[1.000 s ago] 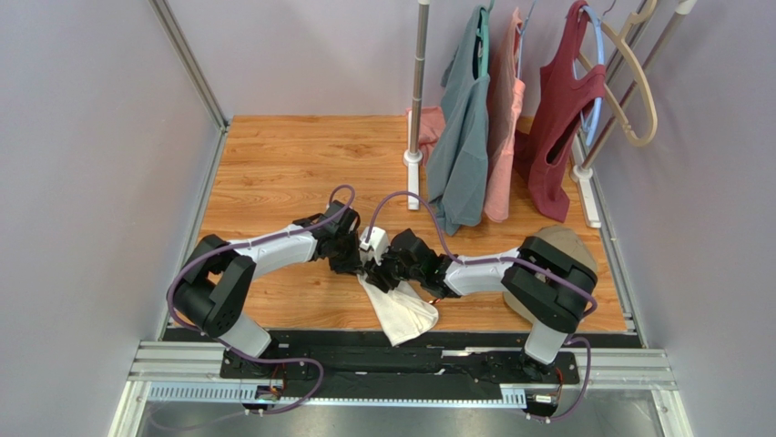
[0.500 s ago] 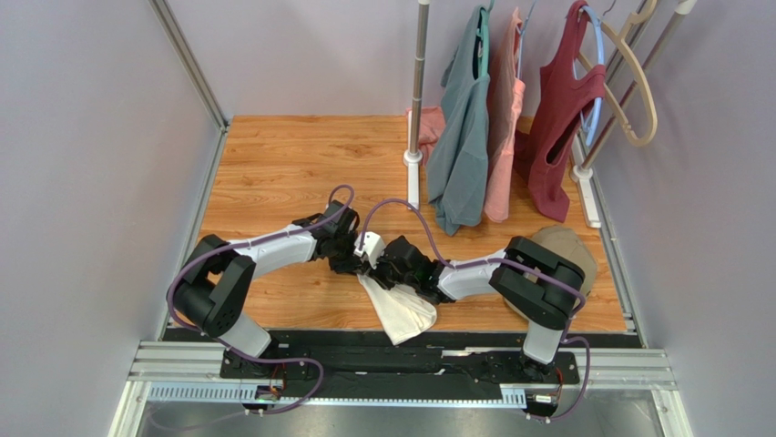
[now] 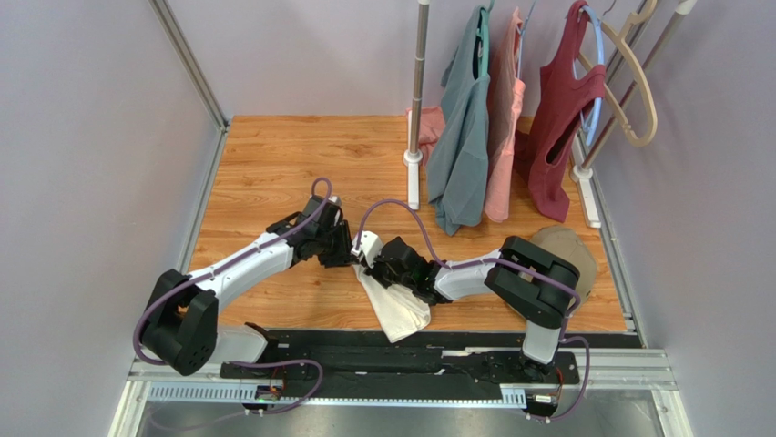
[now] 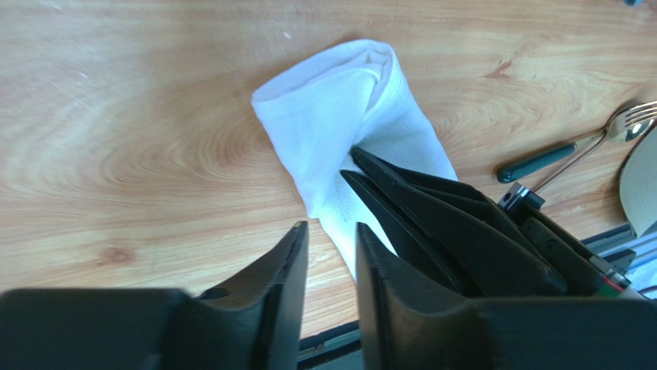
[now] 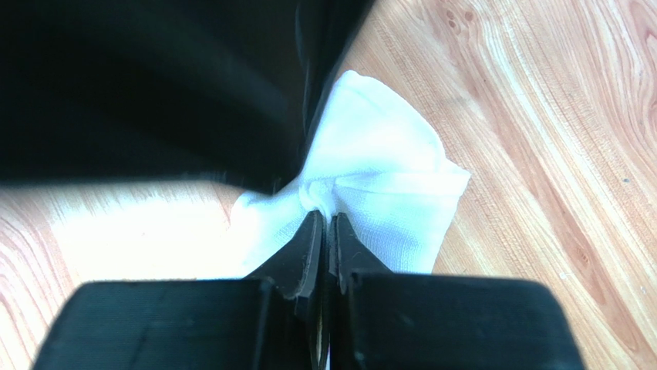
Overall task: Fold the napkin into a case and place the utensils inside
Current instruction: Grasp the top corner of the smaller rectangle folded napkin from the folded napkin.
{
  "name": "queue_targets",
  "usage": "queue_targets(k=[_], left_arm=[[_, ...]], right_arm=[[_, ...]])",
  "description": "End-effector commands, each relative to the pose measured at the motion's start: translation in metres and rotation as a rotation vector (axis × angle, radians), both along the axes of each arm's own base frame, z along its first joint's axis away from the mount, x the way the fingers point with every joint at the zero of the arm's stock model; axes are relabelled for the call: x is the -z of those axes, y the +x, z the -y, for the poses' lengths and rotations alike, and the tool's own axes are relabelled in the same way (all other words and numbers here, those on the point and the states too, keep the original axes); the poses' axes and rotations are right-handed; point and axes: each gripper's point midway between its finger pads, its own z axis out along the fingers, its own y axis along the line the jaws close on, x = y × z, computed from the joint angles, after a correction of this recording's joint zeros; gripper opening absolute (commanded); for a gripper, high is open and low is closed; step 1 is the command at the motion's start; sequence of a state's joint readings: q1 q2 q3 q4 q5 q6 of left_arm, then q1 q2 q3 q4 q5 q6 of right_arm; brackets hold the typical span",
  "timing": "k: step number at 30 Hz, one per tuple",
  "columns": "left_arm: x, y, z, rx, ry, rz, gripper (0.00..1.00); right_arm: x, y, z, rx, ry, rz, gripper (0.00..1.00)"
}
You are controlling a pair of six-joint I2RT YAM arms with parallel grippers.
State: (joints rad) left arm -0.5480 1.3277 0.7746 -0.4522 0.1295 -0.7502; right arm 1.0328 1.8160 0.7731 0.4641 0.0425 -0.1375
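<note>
The white napkin [image 3: 398, 312] lies loosely folded at the middle of the table's [image 3: 273, 173] near edge, with a fork [image 4: 631, 123] with a dark green handle near it on the wood. The right gripper [image 5: 325, 222] is clamped tight on a bunched fold of the cloth. The left gripper [image 4: 331, 235] hovers at the napkin's edge, jaws narrowly parted and holding nothing.

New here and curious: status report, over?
Right gripper shut on napkin. Left gripper open, empty, alongside. Utensils lie on table, outside napkin.
</note>
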Motion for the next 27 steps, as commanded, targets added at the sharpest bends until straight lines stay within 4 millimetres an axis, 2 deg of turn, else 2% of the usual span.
queue_targets(k=[1,5,7,13,18,21,27], left_arm=[[-0.007,0.009,0.0,0.04,0.01,0.013,0.33],[-0.002,0.02,0.012,0.13,0.014,0.014,0.26],[0.002,0.022,0.012,0.145,0.029,0.01,0.26],[0.006,0.025,0.012,0.179,0.094,0.012,0.36],[0.006,0.025,0.022,0.202,0.095,0.014,0.41],[0.01,0.024,0.025,0.215,0.119,0.003,0.4],[0.02,0.024,0.025,0.223,0.157,-0.026,0.3]], right_arm=[[0.019,-0.011,0.013,0.018,-0.049,-0.073,0.0],[0.012,-0.013,0.012,0.026,-0.028,-0.085,0.0],[0.007,-0.014,0.011,0.028,-0.017,-0.088,0.0],[-0.002,-0.013,0.011,0.043,0.009,-0.094,0.0],[-0.002,-0.015,0.007,0.032,0.018,-0.107,0.0],[-0.001,-0.015,0.007,0.034,0.023,-0.115,0.0],[-0.002,-0.016,0.007,0.041,0.033,-0.118,0.0]])
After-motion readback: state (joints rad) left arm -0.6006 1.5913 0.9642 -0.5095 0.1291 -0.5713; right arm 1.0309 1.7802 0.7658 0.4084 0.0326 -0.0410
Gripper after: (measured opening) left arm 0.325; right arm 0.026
